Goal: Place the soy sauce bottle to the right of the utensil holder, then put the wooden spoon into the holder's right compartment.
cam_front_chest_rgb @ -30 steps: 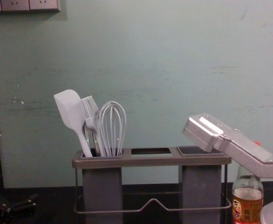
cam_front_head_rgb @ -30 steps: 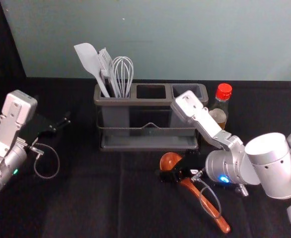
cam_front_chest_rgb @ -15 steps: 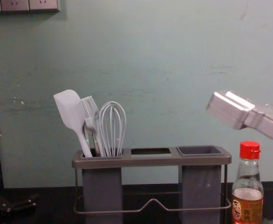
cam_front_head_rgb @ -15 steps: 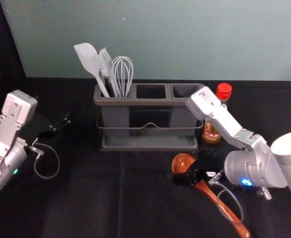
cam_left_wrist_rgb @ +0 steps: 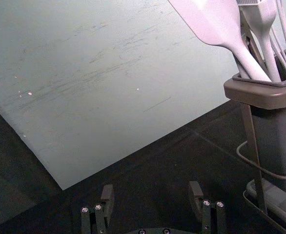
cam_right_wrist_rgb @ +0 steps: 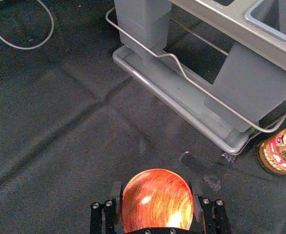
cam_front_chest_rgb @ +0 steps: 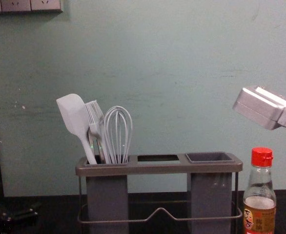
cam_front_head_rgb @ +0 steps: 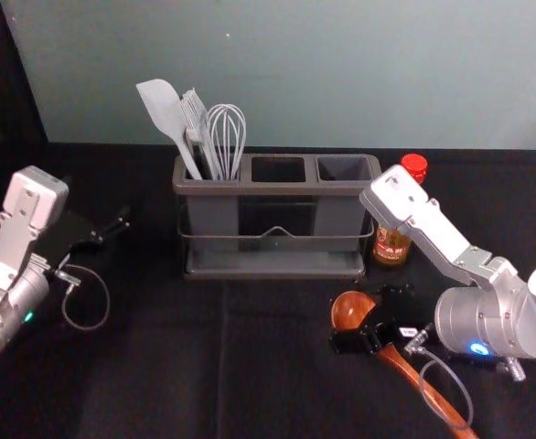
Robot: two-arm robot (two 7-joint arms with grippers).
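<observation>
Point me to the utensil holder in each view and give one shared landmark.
Head view: the utensil holder stands mid-picture, just above centre.
Left wrist view: beyond the left pincer, off to one side, cut by the edge.
Right wrist view: beyond the wooden spoon, beside the soy sauce bottle.
Chest view: low, near the middle.
Shared landmark: its thin wire rail.
</observation>
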